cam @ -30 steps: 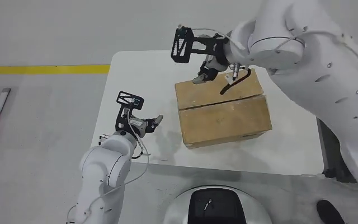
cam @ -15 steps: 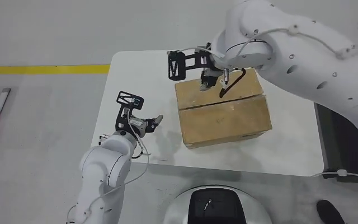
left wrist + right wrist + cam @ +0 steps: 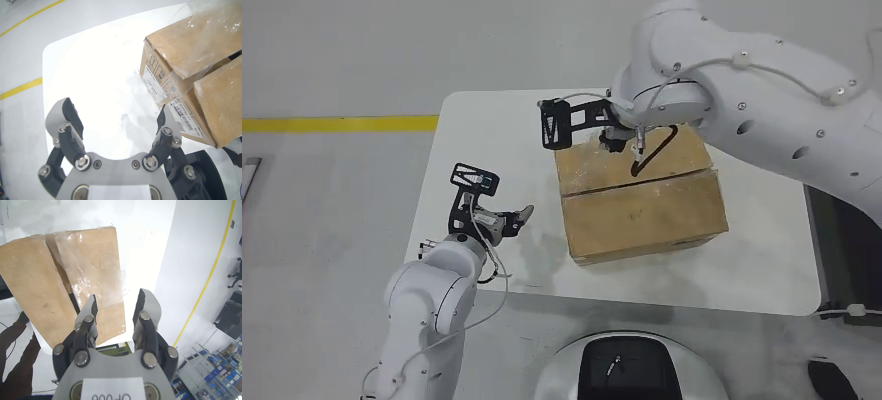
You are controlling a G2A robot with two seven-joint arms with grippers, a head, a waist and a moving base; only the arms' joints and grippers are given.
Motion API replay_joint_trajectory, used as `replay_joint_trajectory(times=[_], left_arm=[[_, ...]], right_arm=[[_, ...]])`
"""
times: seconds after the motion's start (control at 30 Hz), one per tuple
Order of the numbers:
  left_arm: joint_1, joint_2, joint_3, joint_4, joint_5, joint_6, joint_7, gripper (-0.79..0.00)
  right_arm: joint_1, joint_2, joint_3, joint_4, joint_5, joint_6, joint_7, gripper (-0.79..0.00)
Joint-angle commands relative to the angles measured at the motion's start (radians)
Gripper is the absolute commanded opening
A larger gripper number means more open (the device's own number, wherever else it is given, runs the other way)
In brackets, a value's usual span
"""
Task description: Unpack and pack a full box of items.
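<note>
The box point(image 3: 642, 205) sits mid-table point(image 3: 492, 130), its 2 taped flaps slightly parted. My right gripper point(image 3: 117, 298) hangs spread over the far flap point(image 3: 627, 160); my left gripper point(image 3: 115, 106), released, is well apart. I'd catch that flap's seam edge, then lift slowly.

You have glossy white rounded shells on left arm point(image 3: 432, 300) and right arm point(image 3: 762, 90), black open-frame wrist brackets point(image 3: 474, 180), left gripper point(image 3: 115, 106) and right gripper point(image 3: 117, 294) in silver plate, black ribbed pads point(image 3: 72, 116), round silver screws point(image 3: 81, 162).
</note>
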Motion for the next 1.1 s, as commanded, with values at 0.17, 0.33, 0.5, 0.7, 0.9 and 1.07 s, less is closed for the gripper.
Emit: replay_joint_trajectory(times=[0.17, 0.33, 0.5, 0.7, 0.9, 1.07], left_arm=[[0.0, 0.0, 0.0, 0.0, 0.0, 0.0, 0.0, 0.0], [0.0, 0.0, 0.0, 0.0, 0.0, 0.0, 0.0, 0.0], [0.0, 0.0, 0.0, 0.0, 0.0, 0.0, 0.0, 0.0], [0.0, 0.0, 0.0, 0.0, 0.0, 0.0, 0.0, 0.0], [0.0, 0.0, 0.0, 0.0, 0.0, 0.0, 0.0, 0.0], [0.0, 0.0, 0.0, 0.0, 0.0, 0.0, 0.0, 0.0]], right_arm=[[-0.006, -0.025, -0.022, 0.014, -0.012, -0.021, -0.001, -0.311], [0.0, -0.035, -0.044, 0.018, -0.032, -0.024, -0.004, -0.262], [-0.022, -0.045, -0.052, 0.033, -0.098, -0.023, -0.003, -0.289], [-0.054, -0.062, -0.05, 0.072, -0.147, 0.001, -0.011, -0.345], [-0.076, -0.079, -0.048, 0.105, -0.185, 0.032, -0.031, -0.314], [-0.09, -0.092, -0.042, 0.13, -0.216, 0.06, -0.046, -0.403]])
